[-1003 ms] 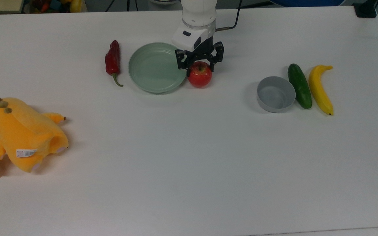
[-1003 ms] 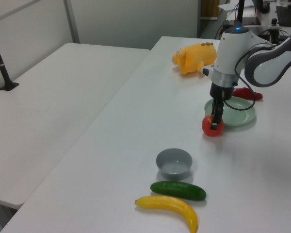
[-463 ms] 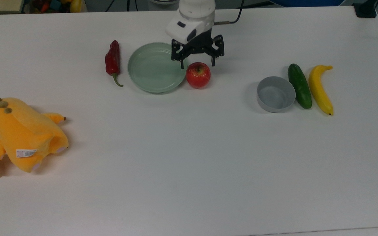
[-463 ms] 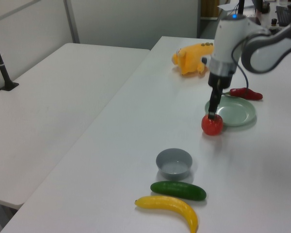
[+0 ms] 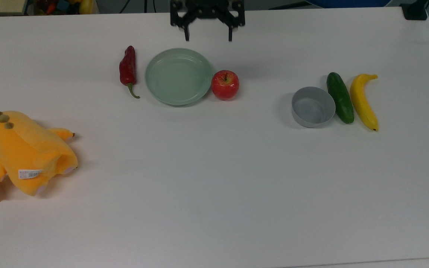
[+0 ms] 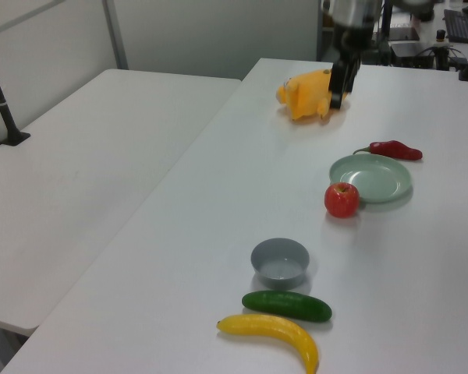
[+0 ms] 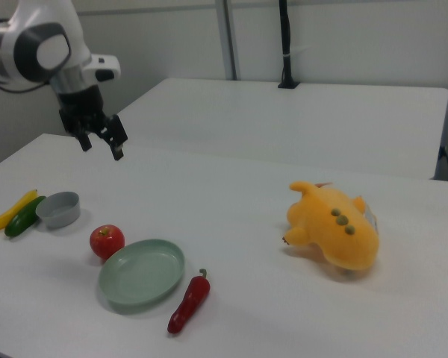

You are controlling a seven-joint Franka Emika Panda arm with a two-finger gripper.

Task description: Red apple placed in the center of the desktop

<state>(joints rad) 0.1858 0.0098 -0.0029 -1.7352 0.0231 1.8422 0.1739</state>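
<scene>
The red apple (image 5: 225,85) (image 6: 342,199) (image 7: 107,241) rests on the white desktop (image 5: 214,178), touching the rim of a pale green plate (image 5: 179,76) on the top view's right side. My gripper (image 5: 208,37) (image 7: 102,149) (image 6: 339,95) hangs open and empty, well above the table and clear of the apple. In the top view it sits at the far edge, behind the plate and apple. In the right view it floats above and behind the apple.
A dark-red chili pepper (image 5: 128,69) lies left of the plate in the top view. A grey bowl (image 5: 313,107), a cucumber (image 5: 340,97) and a banana (image 5: 363,100) sit at the right. An orange plush toy (image 5: 26,152) lies at the left.
The gripper stood low around the apple a second ago, its fingers apart. It has risen and drawn back toward the far edge. The apple stays beside the plate.
</scene>
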